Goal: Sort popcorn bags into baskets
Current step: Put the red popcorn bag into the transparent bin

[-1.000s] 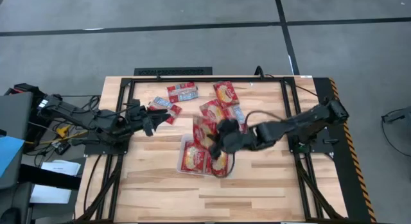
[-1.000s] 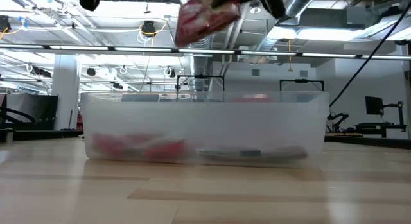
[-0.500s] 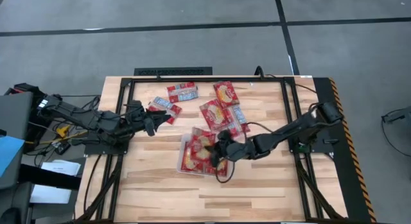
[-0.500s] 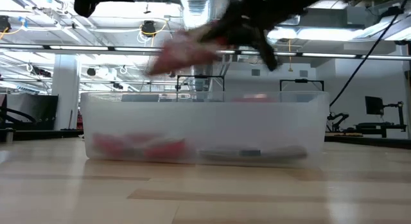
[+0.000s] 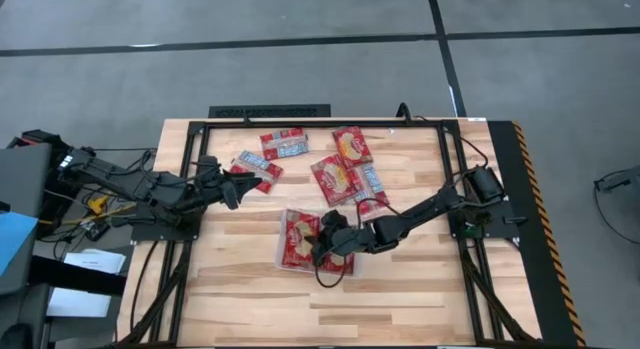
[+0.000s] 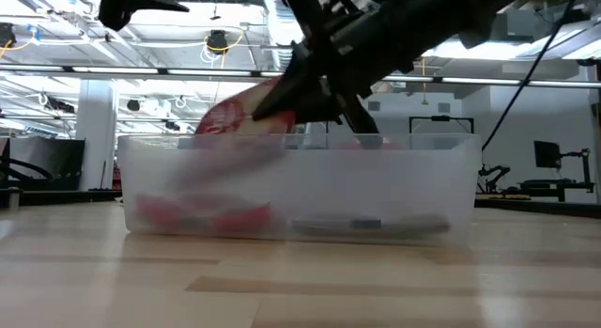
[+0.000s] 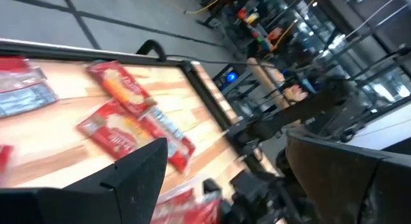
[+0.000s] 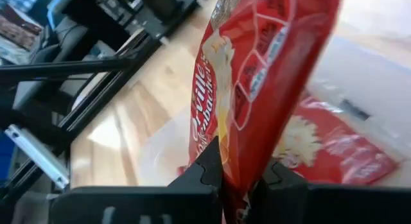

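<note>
The clear tray (image 5: 283, 257) stands mid-table with red packets lying in it (image 5: 298, 251); it also shows in the low view (image 6: 300, 187). My right gripper (image 5: 322, 244) is over the tray, shut on a red popcorn bag (image 5: 300, 227), which also shows in the low view (image 6: 235, 121) and the right wrist view (image 8: 257, 76). My left gripper (image 5: 232, 192) hovers open and empty beside a packet (image 5: 257, 172) at the table's left. Several more packets lie flat on the far part of the table (image 5: 284, 142), (image 5: 350, 144), (image 5: 335, 179). My right gripper pinches one end of the red bag (image 8: 239, 161) between its two fingers (image 8: 209, 166). The fingers slant down from the table's right side. The bag sticks out ahead of them, tilted, with its free end (image 6: 214, 129) at the height of the tray's rim.
A black frame (image 5: 300, 111) runs along the table's far edge and down both sides. The near half of the tabletop (image 5: 330, 309) is bare wood. In the left wrist view, loose packets (image 7: 122, 86), (image 7: 112, 131) lie ahead of the left fingers.
My right gripper has gone down and toward the table's left and near edge with the red bag, from high above the tray to its rim. The bag has tipped from hanging below the fingers to slanting out ahead of them.
</note>
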